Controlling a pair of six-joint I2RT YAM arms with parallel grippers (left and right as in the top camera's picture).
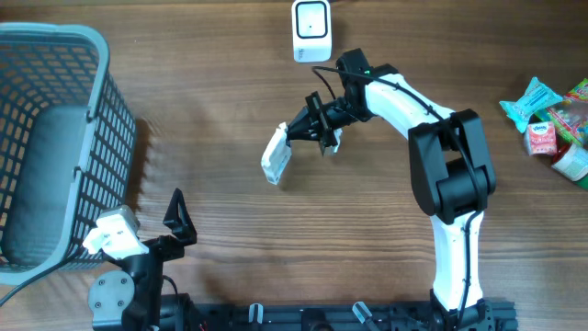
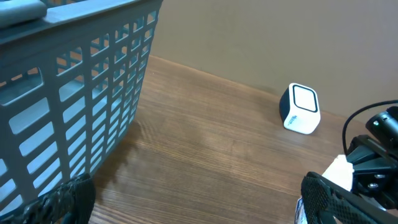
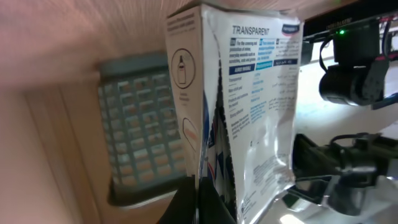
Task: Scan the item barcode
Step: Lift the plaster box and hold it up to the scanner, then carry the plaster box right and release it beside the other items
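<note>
White packet point(image 1: 277, 154) sits clenched in my right tool point(image 1: 296, 134) over the surface point(image 1: 211, 92) centre, I reckon to face the scanner point(image 1: 311, 30) at twelve o'clock. Left tool point(image 1: 177, 219) rests released at seven.

Right gripper point(image 1: 296, 131) tight — left gripper point(image 2: 199, 208) (wide)

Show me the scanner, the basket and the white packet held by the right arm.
scanner point(image 1: 311, 28), overhead view, on its white top face.
basket point(image 1: 116, 118), overhead view, on its slotted right wall.
white packet point(image 3: 261, 124), right wrist view, on its printed front panel.
</note>
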